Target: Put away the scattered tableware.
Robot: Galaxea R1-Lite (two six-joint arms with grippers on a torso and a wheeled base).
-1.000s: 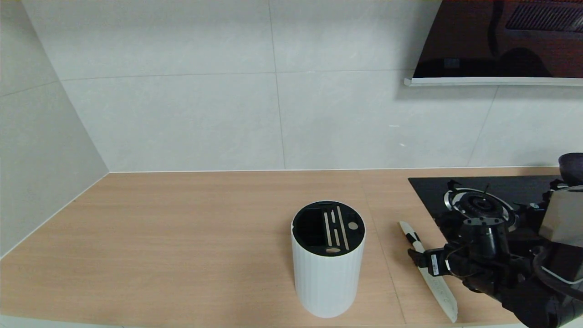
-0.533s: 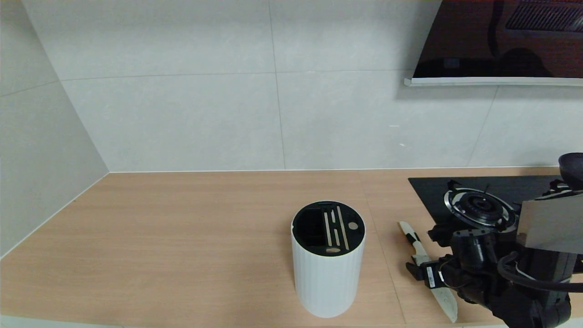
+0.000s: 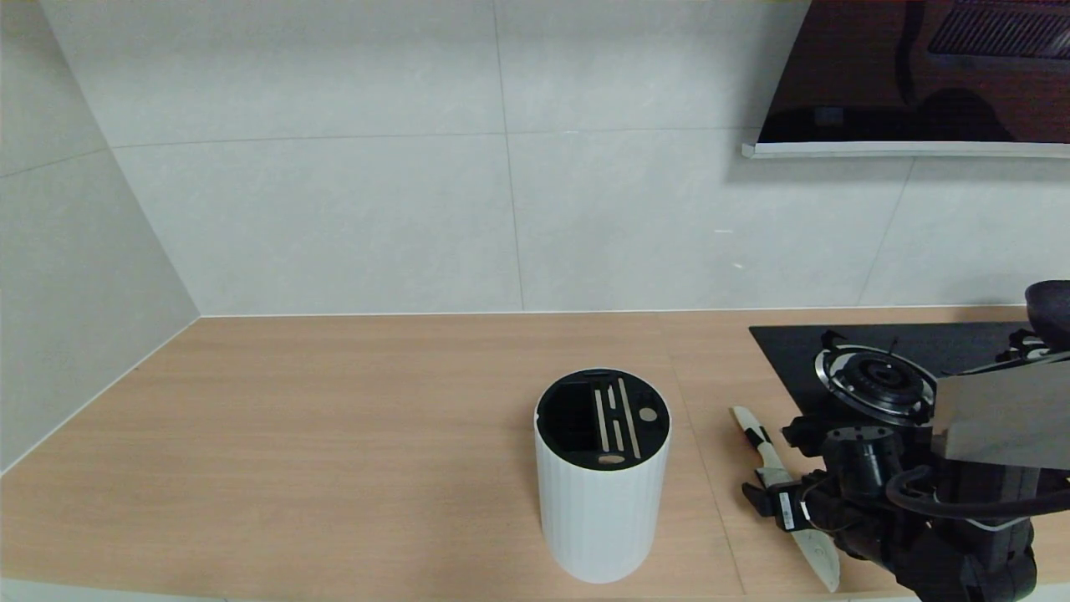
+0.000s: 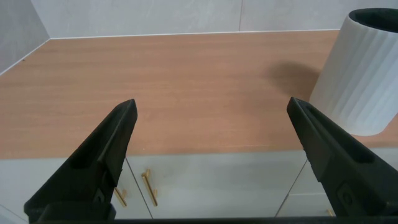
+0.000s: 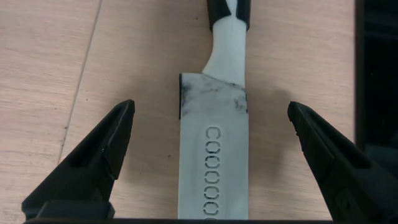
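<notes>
Matte black right arm (image 3: 919,543) at the frame's lower right: round screw-ringed joint (image 3: 861,441), looping black cable (image 3: 936,507), white label (image 3: 787,507), wedge-fingered right tool (image 5: 211,162).

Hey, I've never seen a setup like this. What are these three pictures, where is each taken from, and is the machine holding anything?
This is a two-armed robot at a kitchen counter. The wide picture comes from a camera on its head, looking down at the wooden countertop. On it stand a white ribbed holder with slots in its top and, to its right, a white knife lying flat beside the gas hob. The other two pictures come from wrist cameras; the dark wedges at their sides are gripper fingers. The right gripper hangs over the knife, jaws open on either side of the blade. The left gripper, also open, is at the counter's front edge near the holder. Nothing is held.
</notes>
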